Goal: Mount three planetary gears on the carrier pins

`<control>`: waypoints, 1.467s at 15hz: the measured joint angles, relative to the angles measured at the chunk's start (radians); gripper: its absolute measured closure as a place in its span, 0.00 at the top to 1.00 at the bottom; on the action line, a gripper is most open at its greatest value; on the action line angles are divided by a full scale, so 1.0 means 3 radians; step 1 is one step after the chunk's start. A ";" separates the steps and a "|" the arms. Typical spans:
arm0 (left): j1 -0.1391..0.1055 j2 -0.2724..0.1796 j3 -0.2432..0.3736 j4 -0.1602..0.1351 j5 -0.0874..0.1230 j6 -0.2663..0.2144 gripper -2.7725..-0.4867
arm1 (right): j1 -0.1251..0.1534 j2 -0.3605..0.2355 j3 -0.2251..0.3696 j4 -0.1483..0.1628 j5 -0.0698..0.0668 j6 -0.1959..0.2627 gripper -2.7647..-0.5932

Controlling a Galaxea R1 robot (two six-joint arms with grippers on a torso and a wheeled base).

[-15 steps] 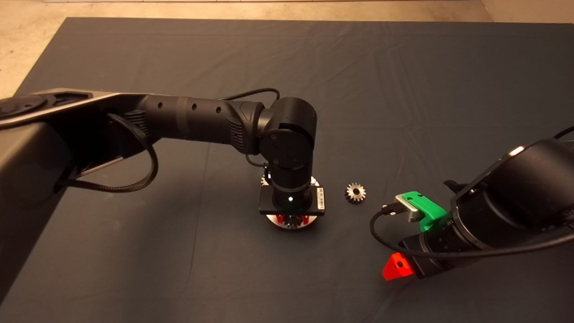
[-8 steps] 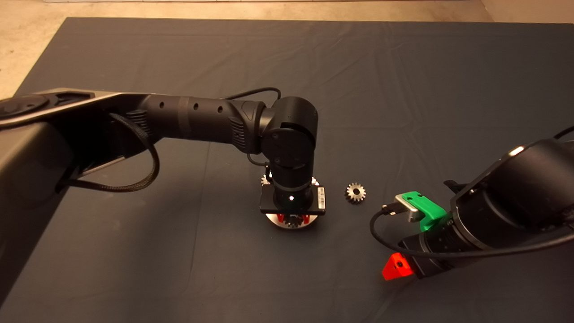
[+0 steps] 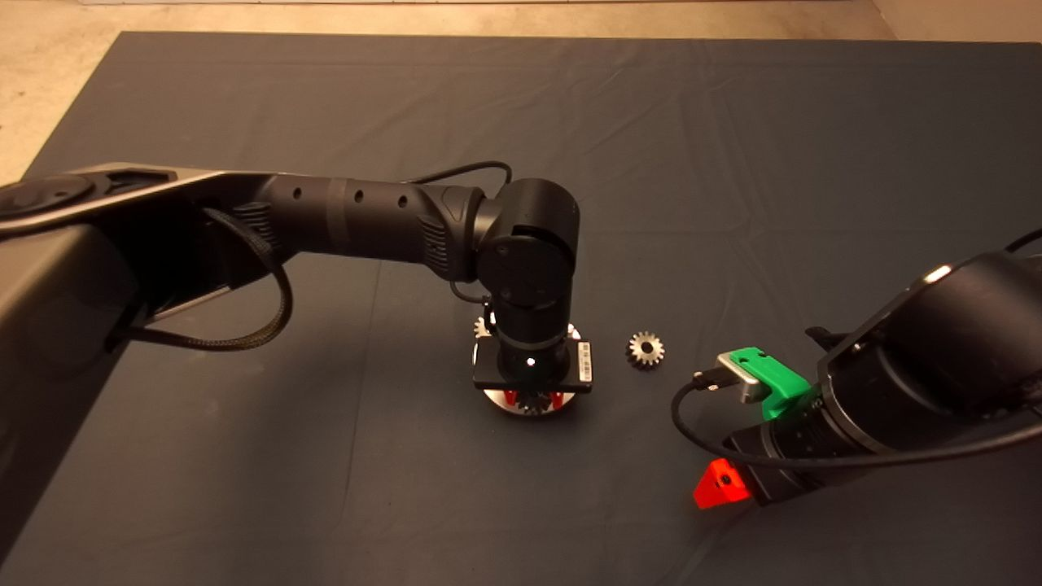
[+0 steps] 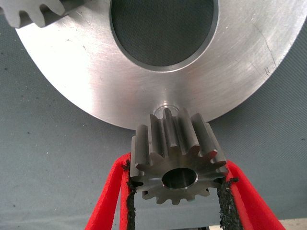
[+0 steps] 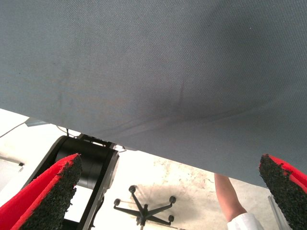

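My left gripper (image 3: 531, 399) points straight down over the round silvery disc (image 3: 521, 405) at mid-mat. In the left wrist view it (image 4: 177, 168) is shut on a planetary gear (image 4: 175, 143), holding it by its sides. The gear is just above the disc (image 4: 86, 72) near the rim, beside the large centre hole. A second gear (image 4: 31, 10) sits on the disc's far side and also shows in the head view (image 3: 482, 327). A third gear (image 3: 645, 350) lies loose on the mat, right of the disc. The carrier pins are hidden under the gears and the gripper. My right gripper (image 3: 720, 486) waits open at the lower right.
The dark mat (image 3: 733, 163) runs to the floor at the far and left edges. The right wrist view shows the mat's edge, a chair base (image 5: 144, 208) and a person's arm (image 5: 229, 199) on the floor side.
The left arm has barely moved, still holding the gear over the disc. The right arm and the loose gear have not moved.
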 joint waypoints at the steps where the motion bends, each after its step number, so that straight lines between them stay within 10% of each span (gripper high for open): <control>1: 0.0012 0.0000 0.0000 0.0010 0.0008 0.0000 0.16 | -0.0006 0.0000 0.0000 0.0000 0.0001 0.0000 0.99; 22: 0.0023 -0.0015 0.0025 -0.0008 -0.0016 0.0001 0.36 | -0.0008 -0.0001 0.0000 0.0001 0.0001 0.0000 0.99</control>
